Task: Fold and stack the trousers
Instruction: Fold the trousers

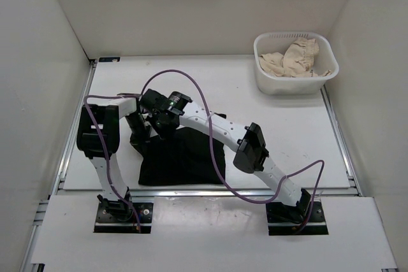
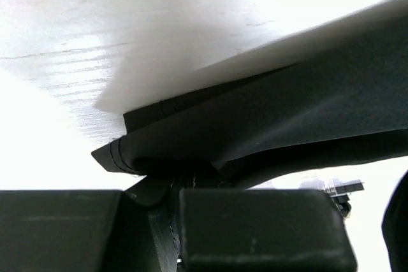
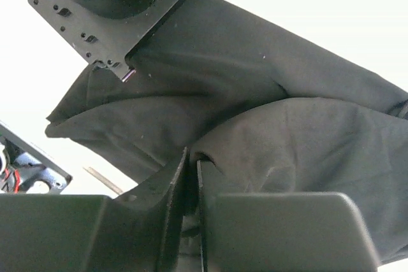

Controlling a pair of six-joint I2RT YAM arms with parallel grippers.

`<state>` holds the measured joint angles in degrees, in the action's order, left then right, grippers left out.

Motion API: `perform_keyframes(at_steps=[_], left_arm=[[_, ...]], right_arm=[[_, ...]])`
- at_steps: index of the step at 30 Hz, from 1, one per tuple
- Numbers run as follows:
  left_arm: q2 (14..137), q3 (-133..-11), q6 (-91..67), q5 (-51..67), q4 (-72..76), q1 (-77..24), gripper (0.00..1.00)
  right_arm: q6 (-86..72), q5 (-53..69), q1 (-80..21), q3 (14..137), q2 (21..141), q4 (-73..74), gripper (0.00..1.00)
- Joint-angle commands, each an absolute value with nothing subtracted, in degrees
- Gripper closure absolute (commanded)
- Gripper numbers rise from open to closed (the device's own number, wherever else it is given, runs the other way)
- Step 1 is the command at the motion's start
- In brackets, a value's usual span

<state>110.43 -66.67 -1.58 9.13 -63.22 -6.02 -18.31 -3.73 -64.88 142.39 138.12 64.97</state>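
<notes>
The black trousers [image 1: 182, 157] lie as a folded, roughly square bundle on the white table near the front, between the two arms. My left gripper [image 1: 139, 133] is at the bundle's far left corner. In the left wrist view it [image 2: 167, 189] is shut on a stitched edge of the trousers [image 2: 287, 106], which is lifted off the table. My right gripper [image 1: 162, 124] is just beside it at the far edge. In the right wrist view it [image 3: 192, 162] is shut on a fold of the trousers [image 3: 306, 138], its fingers almost touching.
A white basket [image 1: 264, 71] with beige cloth [image 1: 293, 58] in it stands at the back right. White walls enclose the table on the left, back and right. The two grippers are close together, and the left arm's wrist shows in the right wrist view [image 3: 108, 11].
</notes>
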Motion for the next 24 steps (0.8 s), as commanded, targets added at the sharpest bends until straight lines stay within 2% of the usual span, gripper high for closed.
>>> perform_keyframes(at_steps=[1, 5, 9, 19, 20, 21, 22, 23, 24], left_arm=[[112.59, -68.20, 0.00, 4.57, -50.89, -10.11, 0.86], [113.20, -69.43, 0.00, 4.57, -51.41, -10.11, 0.86], [113.20, -71.27, 0.00, 5.09, -51.42, -9.41, 0.86], [113.82, -74.09, 0.00, 5.62, -52.47, -8.88, 0.82], [113.82, -74.70, 0.00, 6.15, -52.47, -8.88, 0.82], [113.82, -74.71, 0.00, 6.15, -52.99, -8.88, 0.81], [113.82, -74.71, 0.00, 6.15, -53.00, -8.88, 0.81], [113.82, -74.71, 0.00, 5.63, -53.00, -8.88, 0.79], [113.82, -74.71, 0.00, 5.63, -53.00, -8.35, 0.72]], right_arm=[[-5.54, 5.80, -71.46, 143.61, 142.12, 53.53, 0.86], [-4.84, 8.52, -71.98, 145.37, 141.60, 50.28, 1.00], [-1.67, 8.35, -73.92, 142.91, 138.08, 43.60, 1.00], [-2.81, 6.77, -73.92, 141.77, 140.10, 43.59, 1.00], [-2.81, 6.77, -73.92, 141.77, 140.10, 43.59, 0.97], [-2.81, 6.77, -73.92, 141.25, 140.10, 43.59, 0.90], [-2.81, 6.77, -73.92, 141.24, 140.10, 43.59, 0.72], [-2.81, 6.77, -73.92, 141.24, 140.10, 43.59, 0.62], [-2.81, 6.25, -73.92, 141.24, 140.10, 44.12, 0.51]])
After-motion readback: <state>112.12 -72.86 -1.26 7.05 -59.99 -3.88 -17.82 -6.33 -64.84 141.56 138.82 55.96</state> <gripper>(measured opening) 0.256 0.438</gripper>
